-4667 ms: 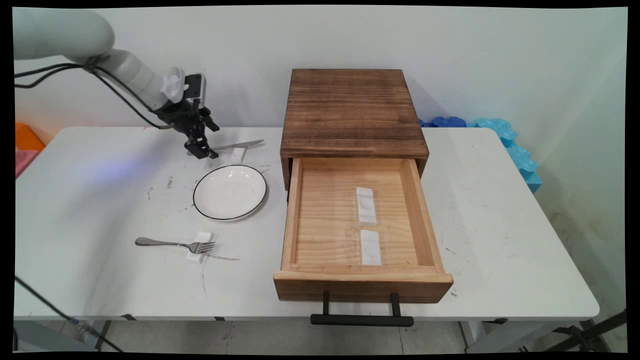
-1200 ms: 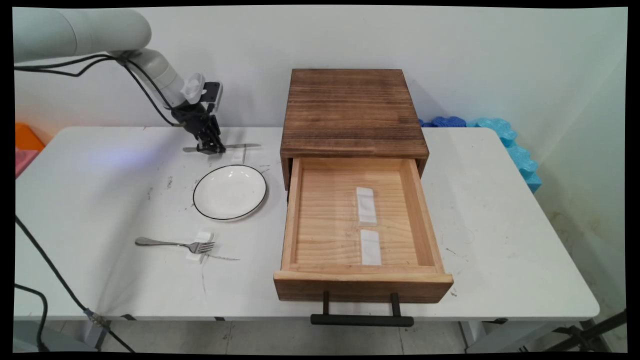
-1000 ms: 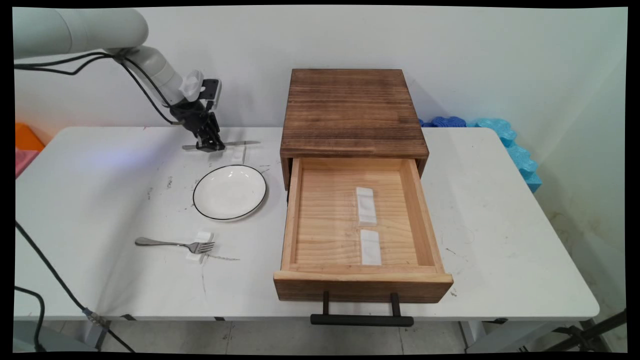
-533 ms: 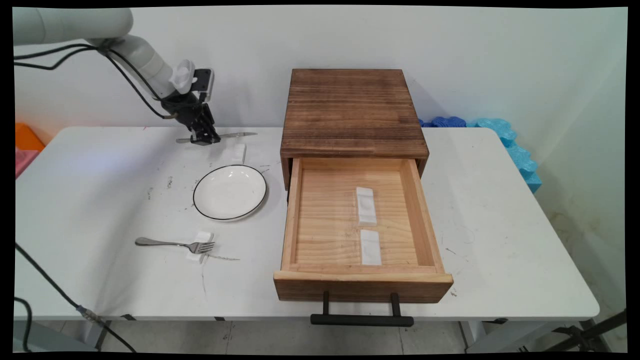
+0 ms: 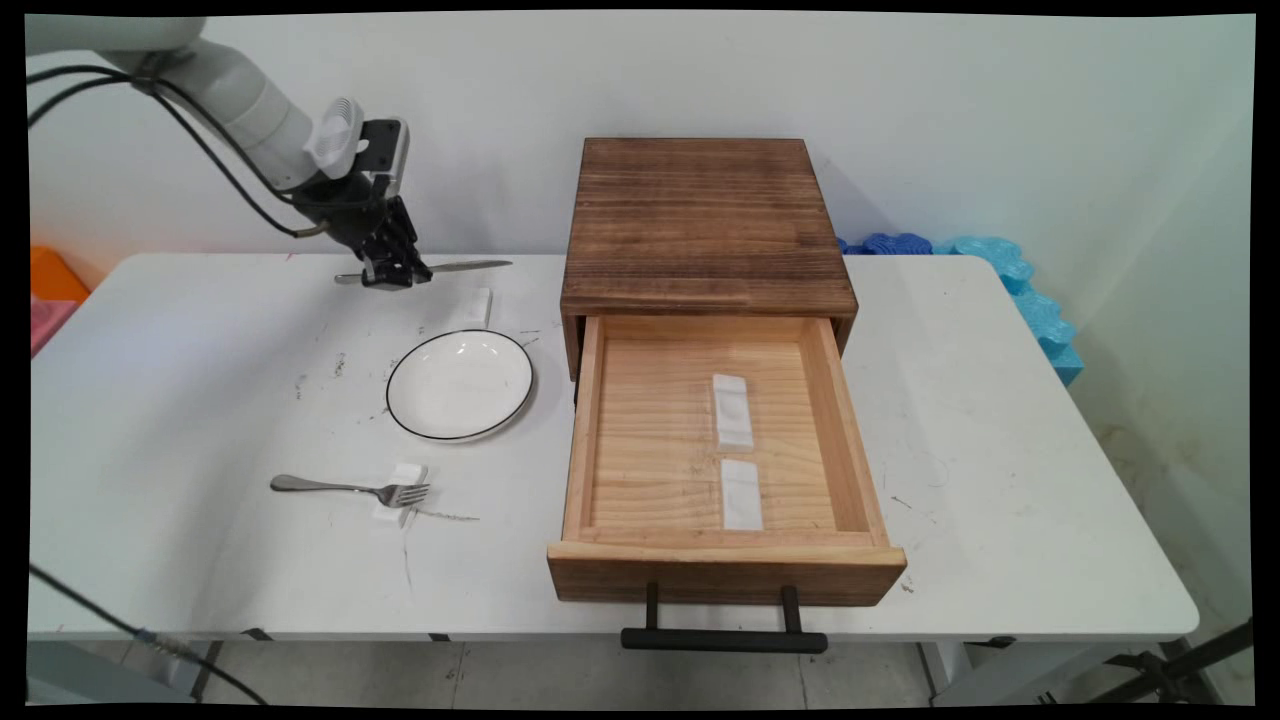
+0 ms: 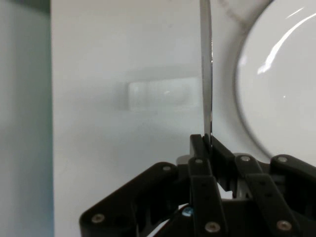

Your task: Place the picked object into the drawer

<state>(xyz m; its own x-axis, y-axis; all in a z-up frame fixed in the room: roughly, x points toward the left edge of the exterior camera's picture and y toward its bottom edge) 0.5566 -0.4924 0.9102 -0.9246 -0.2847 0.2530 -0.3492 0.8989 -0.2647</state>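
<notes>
Robot lab or test room, not a home. White folding worktop (image 5: 1000,480) against a bare white wall (image 5: 1000,120), robot arm (image 5: 240,100) with loose black cables (image 5: 210,160) in upper left of frame. Staged props: wooden drawer box (image 5: 705,225), plate (image 5: 459,384), fork (image 5: 350,490) on a white block. Blue foam pieces (image 5: 1000,270) at right, orange bin (image 5: 55,275) at left edge.

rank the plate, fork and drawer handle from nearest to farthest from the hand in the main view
1. Plate: just below the hand, which grips a knife.
2. Fork: nearer the table's front edge.
3. Drawer handle: past the front edge, to the right.
</notes>
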